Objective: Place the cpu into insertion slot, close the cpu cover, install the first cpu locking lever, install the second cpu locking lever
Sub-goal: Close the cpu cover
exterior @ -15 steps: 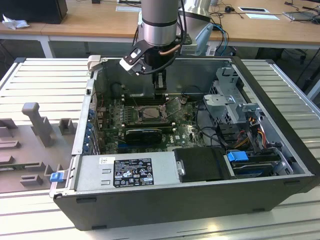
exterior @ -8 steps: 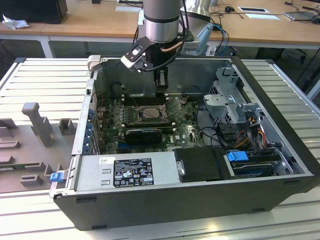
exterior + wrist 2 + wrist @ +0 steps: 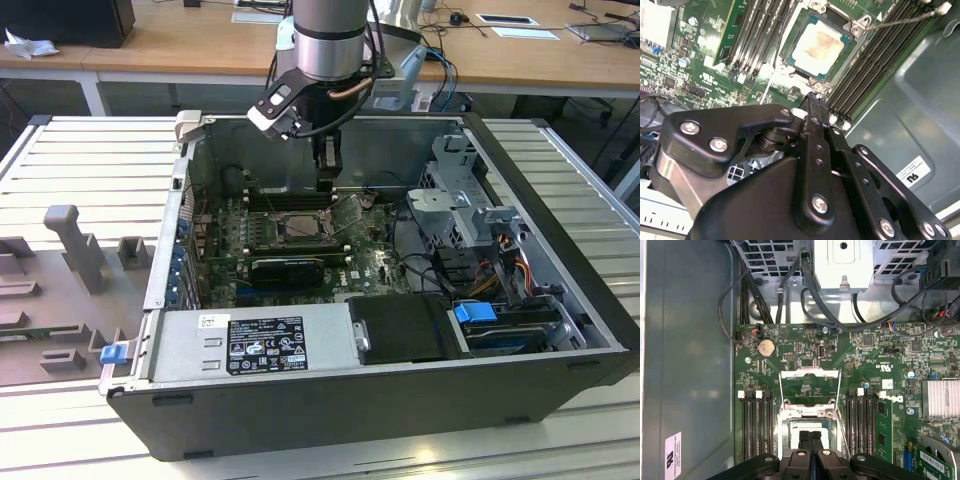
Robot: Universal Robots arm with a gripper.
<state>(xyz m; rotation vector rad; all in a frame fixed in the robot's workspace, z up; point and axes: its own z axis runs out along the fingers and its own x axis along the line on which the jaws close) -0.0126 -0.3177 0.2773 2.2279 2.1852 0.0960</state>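
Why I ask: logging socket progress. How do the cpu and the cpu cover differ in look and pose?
The cpu is a solid pale square; the cpu cover is a silver frame with a cut-out middle. The cpu lies flat in the insertion slot; the cpu cover is swung open, away from it. Both are square and metallic.
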